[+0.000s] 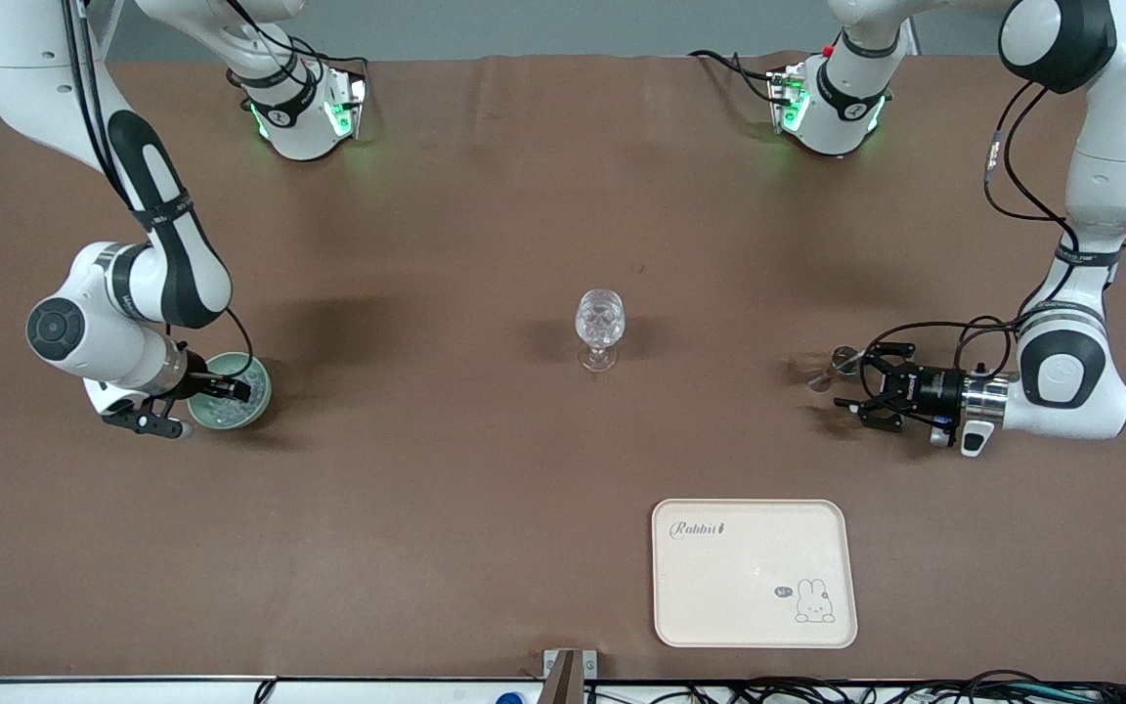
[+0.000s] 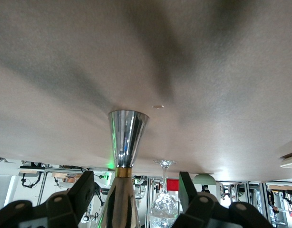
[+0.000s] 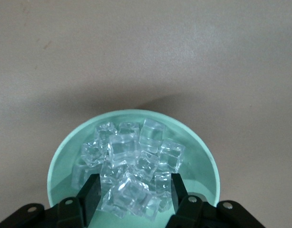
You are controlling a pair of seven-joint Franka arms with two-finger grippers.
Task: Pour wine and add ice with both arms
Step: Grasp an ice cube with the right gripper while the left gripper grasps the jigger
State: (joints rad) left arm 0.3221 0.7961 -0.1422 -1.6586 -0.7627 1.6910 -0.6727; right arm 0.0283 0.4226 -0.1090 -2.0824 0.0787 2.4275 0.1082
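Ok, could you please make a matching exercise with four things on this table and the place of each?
Things:
1. ice
2. wine glass
3. cream tray
4. silver vessel

Places:
a. between the fingers of the left hand
b. in the green bowl
c. upright at mid-table
d. nearest to the front camera

Pairs: 1-b, 2-c, 3-d, 4-a

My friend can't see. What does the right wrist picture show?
The right gripper hangs in a pale green round bowl with its black fingers either side of a clear ice cube atop a pile. The bowl sits on a brown table.
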